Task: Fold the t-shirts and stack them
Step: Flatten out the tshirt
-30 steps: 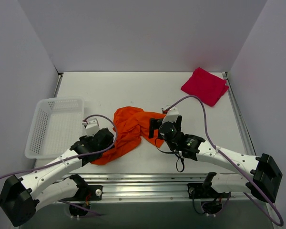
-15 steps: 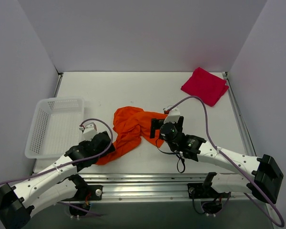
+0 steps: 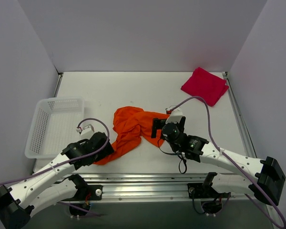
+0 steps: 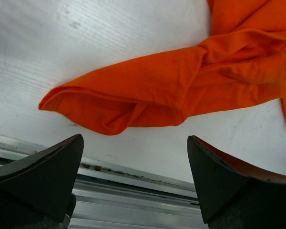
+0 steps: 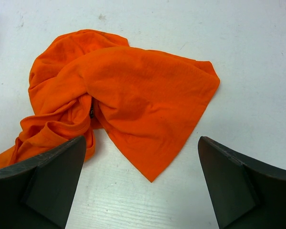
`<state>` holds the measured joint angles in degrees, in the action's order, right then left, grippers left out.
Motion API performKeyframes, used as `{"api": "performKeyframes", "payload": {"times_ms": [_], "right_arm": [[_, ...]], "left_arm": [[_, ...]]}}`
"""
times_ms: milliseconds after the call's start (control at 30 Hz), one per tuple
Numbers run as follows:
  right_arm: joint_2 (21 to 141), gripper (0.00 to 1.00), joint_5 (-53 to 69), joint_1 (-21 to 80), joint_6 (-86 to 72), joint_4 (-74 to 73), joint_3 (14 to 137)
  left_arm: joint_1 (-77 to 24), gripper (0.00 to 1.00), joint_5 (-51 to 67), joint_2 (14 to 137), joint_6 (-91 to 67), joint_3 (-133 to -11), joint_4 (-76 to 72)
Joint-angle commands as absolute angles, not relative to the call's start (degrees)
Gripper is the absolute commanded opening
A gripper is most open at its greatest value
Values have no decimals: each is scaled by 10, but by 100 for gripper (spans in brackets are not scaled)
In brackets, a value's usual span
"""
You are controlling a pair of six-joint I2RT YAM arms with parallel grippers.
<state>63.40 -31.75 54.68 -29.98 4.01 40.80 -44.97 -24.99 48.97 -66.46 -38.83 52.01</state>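
Observation:
The orange t-shirt lies crumpled and twisted at the table's middle. Its long tail runs toward the near left. The red t-shirt lies folded at the back right corner. My left gripper is open and empty above the tail's end. In the left wrist view the left gripper hangs just short of the tail, by the table's front rail. My right gripper is open and empty at the shirt's right side. In the right wrist view the right gripper hovers over the shirt's pointed corner.
A white mesh basket stands at the left edge, beside my left arm. The metal front rail runs just below the shirt's tail. Grey walls close in the back and both sides.
My left arm has drawn back toward the near left, along the shirt's tail. My right gripper has shifted slightly right. The shirts lie as before.

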Motion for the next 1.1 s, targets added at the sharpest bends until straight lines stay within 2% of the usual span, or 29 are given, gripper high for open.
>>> {"api": "performKeyframes", "payload": {"times_ms": [0, 133, 667, 900, 1033, 1067], "right_arm": [[621, 100, -338, 543, -308, 30, 405], [608, 100, -335, 543, -308, 31, 402], [617, 100, -320, 542, -308, 41, 395], [635, 100, -315, 540, -306, 47, 397], [649, 100, -316, 536, -306, 47, 398], [650, 100, -316, 535, -306, 49, 399]], "left_arm": [[-453, 98, -231, 474, -723, -372, 572], [-450, 96, -250, 452, -754, -341, 541], [-394, 95, -296, 582, -751, -302, 383], [-350, 100, -285, 605, -719, -274, 314], [-348, 74, -299, 623, -712, -279, 301], [-348, 54, -301, 626, -710, -284, 302]]}}
